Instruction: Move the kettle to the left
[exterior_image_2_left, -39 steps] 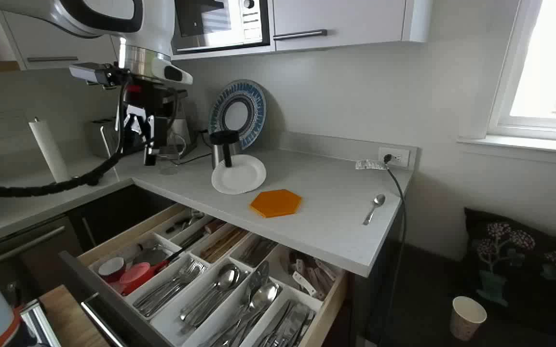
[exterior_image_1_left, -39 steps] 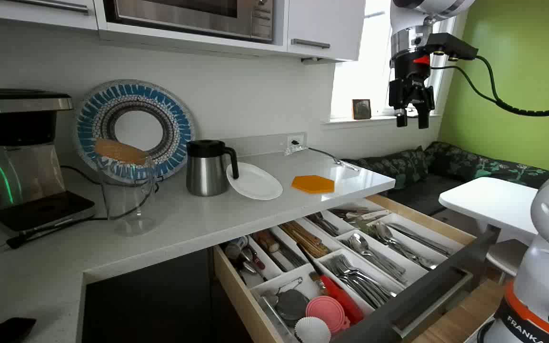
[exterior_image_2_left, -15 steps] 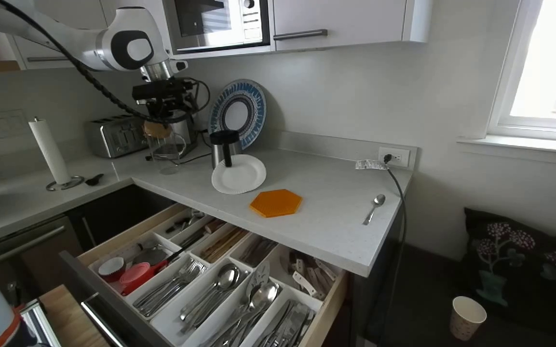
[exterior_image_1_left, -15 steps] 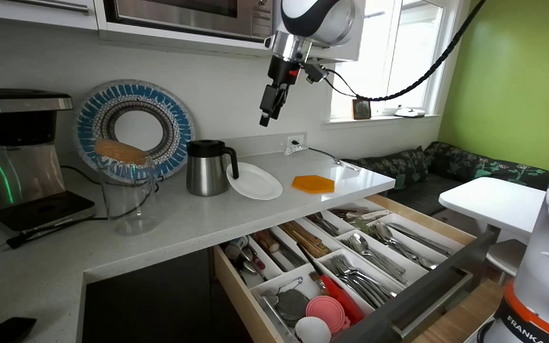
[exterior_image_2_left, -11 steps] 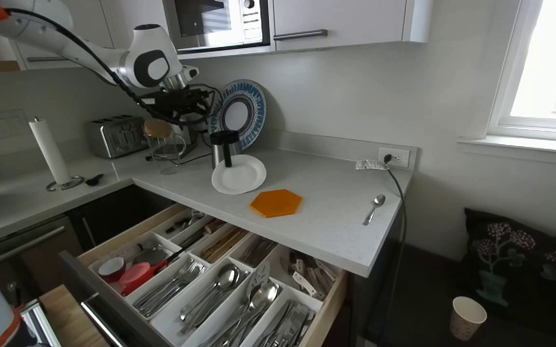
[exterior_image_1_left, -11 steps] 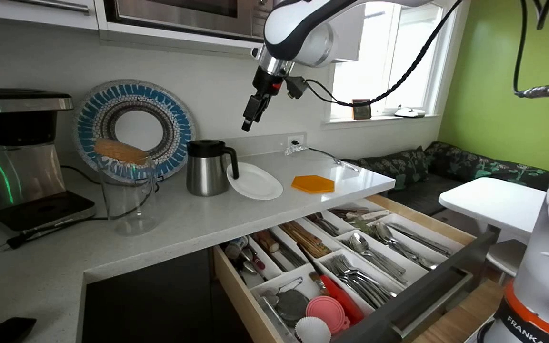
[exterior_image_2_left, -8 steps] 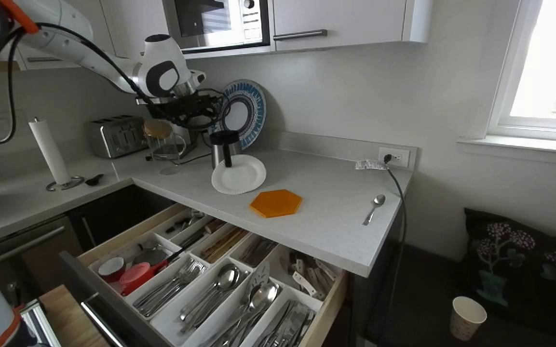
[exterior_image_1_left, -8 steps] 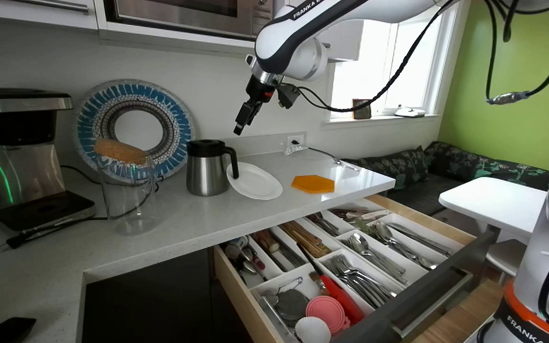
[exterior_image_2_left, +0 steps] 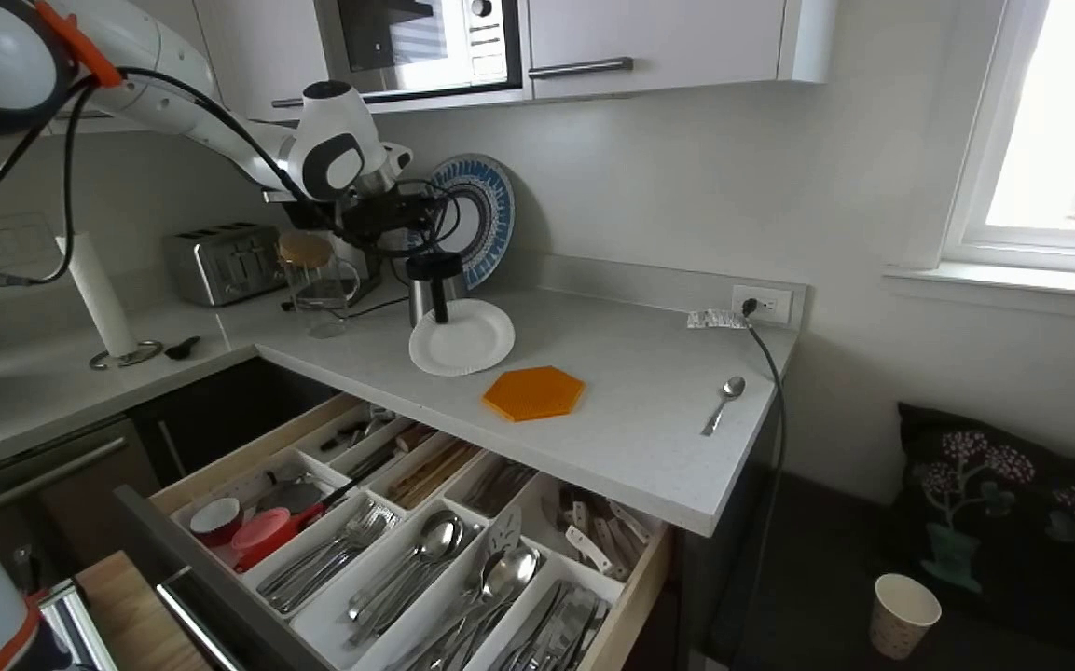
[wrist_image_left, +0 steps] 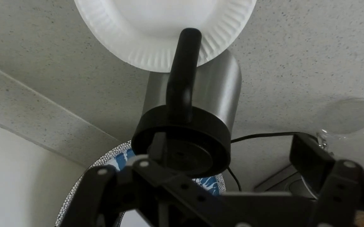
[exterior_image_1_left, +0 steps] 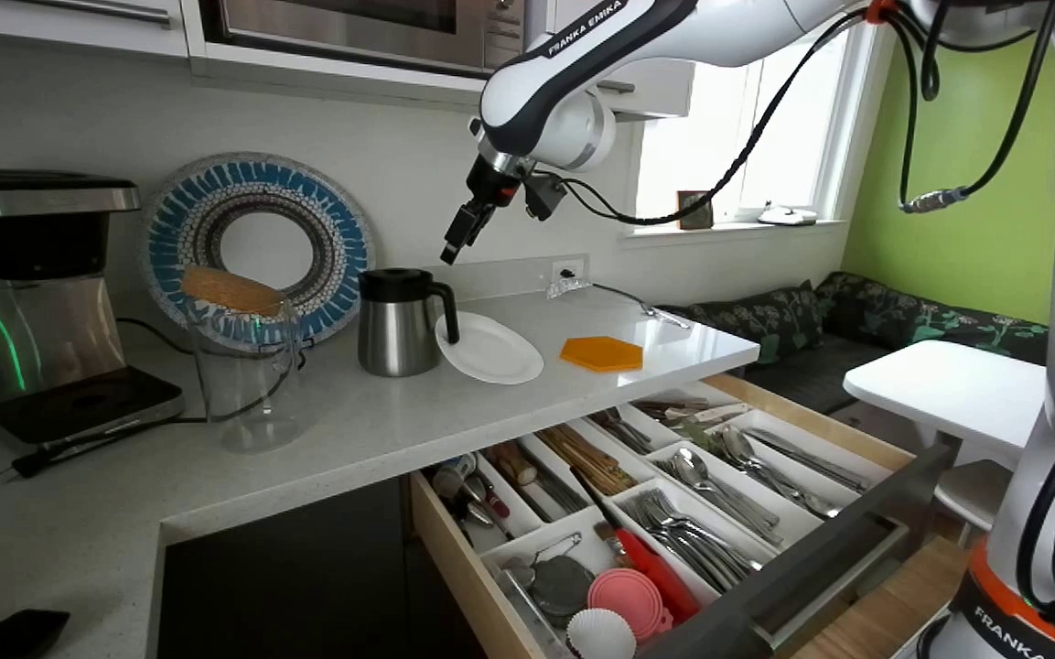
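Note:
The kettle (exterior_image_1_left: 399,334) stands upright on the counter, brushed steel with a black lid rim and black handle. Its handle points toward the white plate (exterior_image_1_left: 501,355). In an exterior view the kettle (exterior_image_2_left: 419,303) is partly hidden by that plate. My gripper (exterior_image_1_left: 450,256) is tilted, above and just to the right of the kettle's lid, near the handle top, apart from it. In the wrist view the gripper (wrist_image_left: 234,151) is open with nothing between its fingers. The kettle (wrist_image_left: 221,82) is there, its lid behind one fingertip and its handle (wrist_image_left: 183,75) upward.
A glass jar with a cork lid (exterior_image_1_left: 232,291) and a coffee machine (exterior_image_1_left: 37,197) stand left of the kettle. A patterned round platter (exterior_image_1_left: 344,206) leans on the wall behind. An orange hexagonal mat (exterior_image_1_left: 602,354) lies right. An open cutlery drawer (exterior_image_1_left: 829,558) juts out below the counter.
My gripper has come from near the window across to the left, tilted, and sunk toward the kettle's lid, slowing in the last half second. The kettle has not moved.

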Available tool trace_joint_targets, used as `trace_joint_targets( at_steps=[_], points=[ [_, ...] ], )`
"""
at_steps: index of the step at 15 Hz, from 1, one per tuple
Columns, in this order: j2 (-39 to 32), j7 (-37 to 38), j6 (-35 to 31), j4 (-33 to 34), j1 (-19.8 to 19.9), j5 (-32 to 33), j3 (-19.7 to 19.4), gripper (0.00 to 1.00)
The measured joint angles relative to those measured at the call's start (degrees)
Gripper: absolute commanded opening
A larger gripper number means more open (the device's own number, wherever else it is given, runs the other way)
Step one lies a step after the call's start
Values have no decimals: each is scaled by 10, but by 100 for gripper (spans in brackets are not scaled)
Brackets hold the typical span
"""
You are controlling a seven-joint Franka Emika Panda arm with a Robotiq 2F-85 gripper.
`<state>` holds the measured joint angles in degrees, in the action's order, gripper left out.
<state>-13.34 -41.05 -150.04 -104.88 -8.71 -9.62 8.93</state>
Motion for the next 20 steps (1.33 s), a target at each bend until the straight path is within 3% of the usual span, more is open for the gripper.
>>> trace_joint_targets(
  at_steps=[6,17,18,20],
  points=[
    [-10,0,-5,3,6,4,6,100],
    [-160,-4,-63,105,39,25,40,100],
    [-168,-7,-63,115,44,25,47,84],
    [-182,-11,-63,135,50,25,58,66]
  ],
)
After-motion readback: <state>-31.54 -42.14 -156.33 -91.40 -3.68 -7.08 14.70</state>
